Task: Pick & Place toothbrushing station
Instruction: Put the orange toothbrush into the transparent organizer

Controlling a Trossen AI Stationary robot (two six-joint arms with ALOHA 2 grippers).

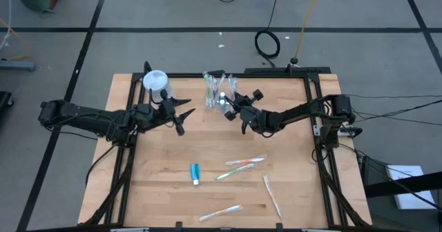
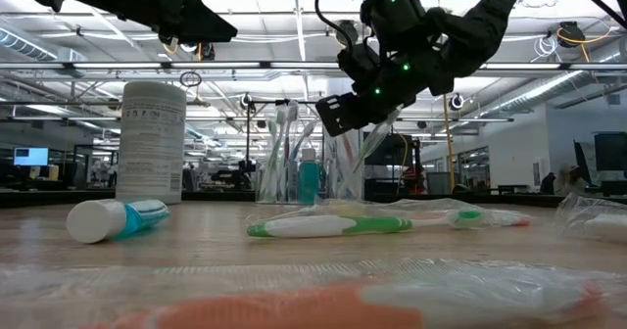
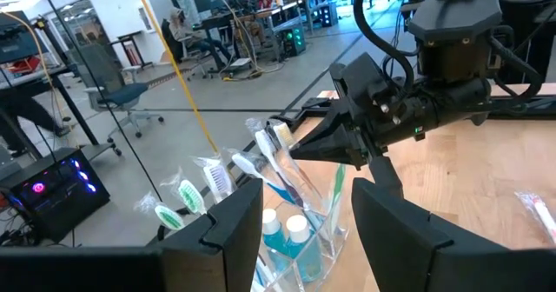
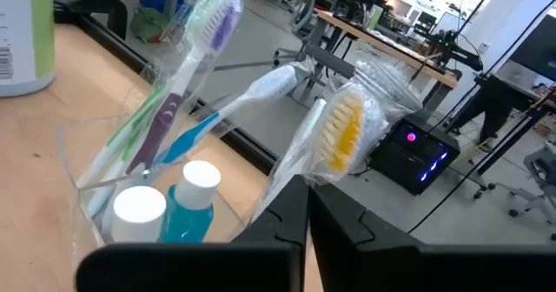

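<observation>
Toothbrush (image 4: 334,140) clamped by right gripper (image 1: 228,108) over clear cup (image 1: 215,88); left gripper (image 1: 181,116) spread

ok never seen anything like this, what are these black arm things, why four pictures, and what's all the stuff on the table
These are two robot arms working at a wooden table, each ending in a two-finger gripper. One picture looks straight down, one looks level across the table top, and two come from cameras on the arms' wrists.

At the far edge stands a clear plastic cup holding wrapped toothbrushes and two small bottles of blue liquid. Beside it is a larger white container. Nearer the front lie a loose bottle and several wrapped toothbrushes, for example a green one.

The right gripper is shut on a wrapped toothbrush with yellow bristles, right at the cup. The left gripper waits open nearby, holding nothing.
</observation>
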